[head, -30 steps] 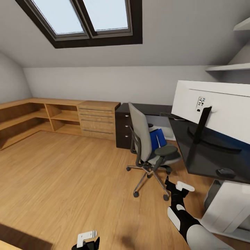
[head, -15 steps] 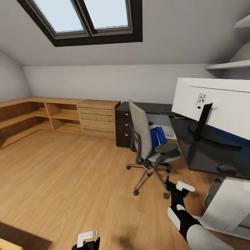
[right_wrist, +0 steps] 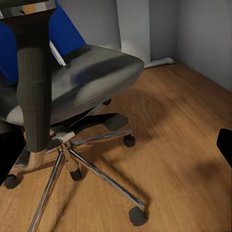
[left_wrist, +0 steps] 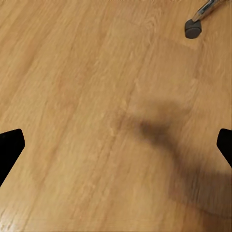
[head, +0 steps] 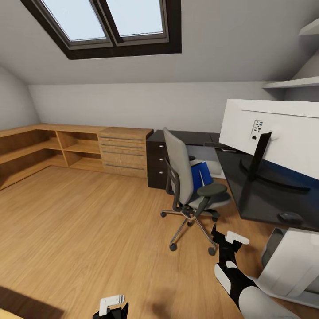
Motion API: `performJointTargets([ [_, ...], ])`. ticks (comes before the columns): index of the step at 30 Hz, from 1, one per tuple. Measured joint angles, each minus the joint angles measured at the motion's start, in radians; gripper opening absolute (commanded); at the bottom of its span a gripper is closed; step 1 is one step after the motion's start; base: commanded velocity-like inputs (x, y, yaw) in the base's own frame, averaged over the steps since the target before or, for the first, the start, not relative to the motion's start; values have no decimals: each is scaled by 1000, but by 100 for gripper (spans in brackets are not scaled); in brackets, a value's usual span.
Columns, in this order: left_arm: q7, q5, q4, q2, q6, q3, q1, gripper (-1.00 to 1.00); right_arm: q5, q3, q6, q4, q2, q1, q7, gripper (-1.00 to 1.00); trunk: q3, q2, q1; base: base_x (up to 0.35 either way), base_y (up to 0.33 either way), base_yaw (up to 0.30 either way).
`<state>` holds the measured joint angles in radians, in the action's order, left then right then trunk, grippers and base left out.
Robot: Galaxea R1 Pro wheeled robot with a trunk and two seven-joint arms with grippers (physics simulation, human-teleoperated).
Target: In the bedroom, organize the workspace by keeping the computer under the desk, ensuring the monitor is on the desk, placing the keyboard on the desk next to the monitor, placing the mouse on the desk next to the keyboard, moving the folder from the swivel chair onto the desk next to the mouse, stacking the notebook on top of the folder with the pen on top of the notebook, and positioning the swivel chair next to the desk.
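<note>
The blue folder (head: 200, 176) leans on the swivel chair (head: 189, 186) seat, centre right: thin, light, probably slick, best pinched by its upper edge. Both end effectors, left (head: 110, 307) and right (head: 225, 239), hang released.

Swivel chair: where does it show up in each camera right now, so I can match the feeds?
Head view: swivel chair at centre right, in front of the desk, blue folder on its seat.
Left wrist view: one castor at the picture's upper right corner, on the wood floor.
Right wrist view: seat, armrest and chrome base across the left and middle.
Shared landmark: the chrome legs and castors.
</note>
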<state>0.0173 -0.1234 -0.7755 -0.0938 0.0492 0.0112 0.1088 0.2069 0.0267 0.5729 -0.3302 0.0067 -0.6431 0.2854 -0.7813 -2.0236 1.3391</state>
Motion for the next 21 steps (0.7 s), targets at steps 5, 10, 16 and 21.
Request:
performJointTargets([
  [5,1,0,1,1,0,0,0,100,0,0,0,0,-3,0,1,100,0,0,0,173,-66,0],
  [10,0,1,1,1,1,0,0,100,-1,1,0,0,-5,0,0,100,0,0,0,48,-16,0],
  [16,-1,-1,0,0,1,0,0,100,-2,2,0,-1,-8,0,0,100,0,0,0,9,-3,0],
  [21,-3,-1,-1,-3,1,0,0,100,-2,2,0,-1,-13,0,1,100,-16,-35,19,2,-1,0],
])
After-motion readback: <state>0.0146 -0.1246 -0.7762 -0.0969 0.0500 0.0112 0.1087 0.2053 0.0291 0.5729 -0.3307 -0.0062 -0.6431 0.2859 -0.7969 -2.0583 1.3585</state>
